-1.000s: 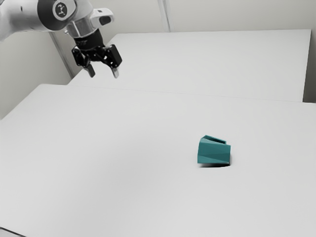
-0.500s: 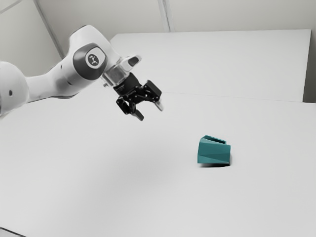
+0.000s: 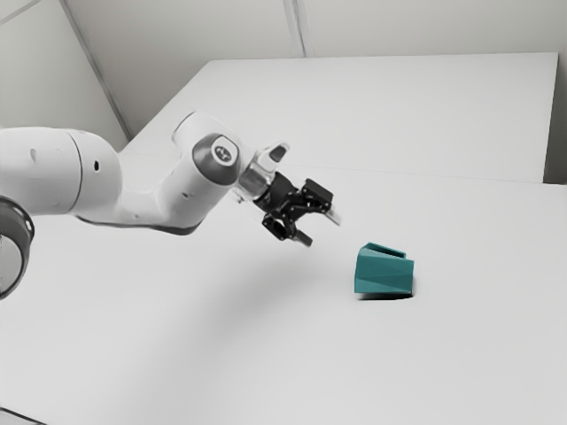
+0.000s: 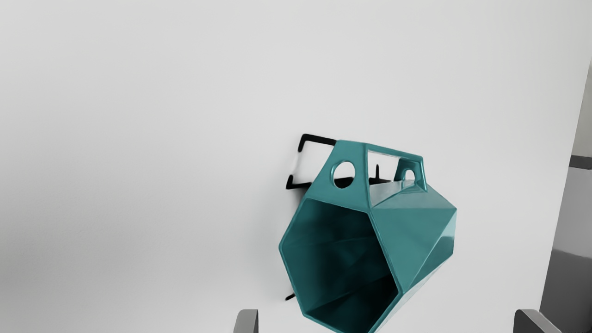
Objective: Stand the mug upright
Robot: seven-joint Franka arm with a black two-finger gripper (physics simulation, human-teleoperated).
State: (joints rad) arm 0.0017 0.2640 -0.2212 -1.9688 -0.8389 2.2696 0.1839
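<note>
In the exterior view my gripper (image 3: 320, 229) hangs above the table, to the left of the teal mug (image 3: 384, 273) and a little higher, and does not touch it. The faceted mug lies on its side. In the wrist view the mug (image 4: 411, 240) turns its dark open mouth toward my hand, with its angular handle, pierced by round holes, along one side. My gripper (image 4: 386, 321) is open, its fingertips wide apart with the mug beyond and between them in the picture.
The white table (image 3: 221, 336) stretches around the mug. A table edge (image 4: 562, 185) and a grey area past it show in the wrist view. Behind, a white raised panel or surface (image 3: 381, 106) stands in the exterior view.
The gripper has come down and across toward the exterior view's right, from high at the upper left to close by the mug. The mug has stayed where it was.
</note>
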